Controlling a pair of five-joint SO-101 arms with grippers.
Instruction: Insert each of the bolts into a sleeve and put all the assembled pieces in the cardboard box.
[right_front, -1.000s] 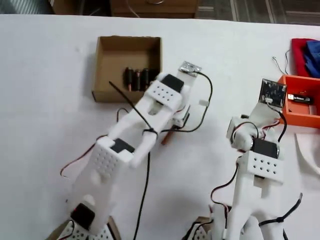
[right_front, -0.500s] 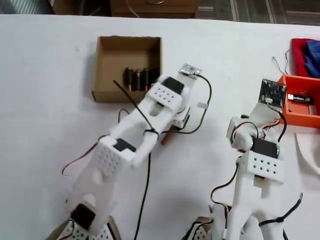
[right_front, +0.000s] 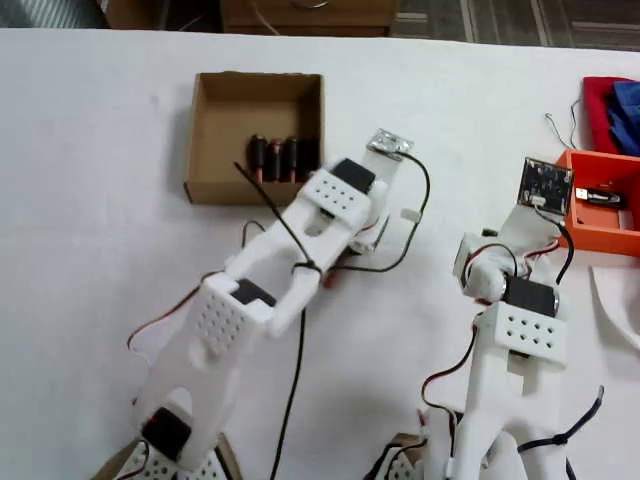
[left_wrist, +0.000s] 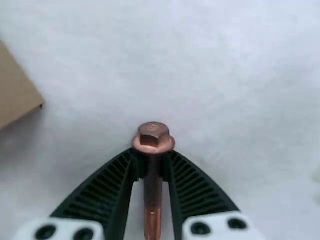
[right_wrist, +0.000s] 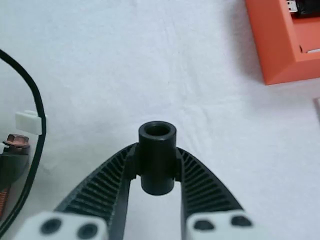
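One bolt (left_wrist: 153, 150), one sleeve (right_wrist: 157, 157); cardboard box (right_front: 225, 118), orange tray (right_front: 598, 238) nearby.

The high camera is fixed above and looks steeply down on the white surface (right_front: 100, 150) from the robot's side. It is far enough off to take in the box (right_front: 215, 110) and the orange tray (right_front: 600, 215) at opposite sides. Each wrist camera sits just behind its gripper, looking forward along it, close to the surface. The left gripper (left_wrist: 152, 152), clamping the bolt (left_wrist: 153, 142), appears with a box corner. The right gripper (right_wrist: 156, 155), clamping the sleeve (right_wrist: 157, 157), appears with an orange tray corner. The right wrist view also catches the bolt.
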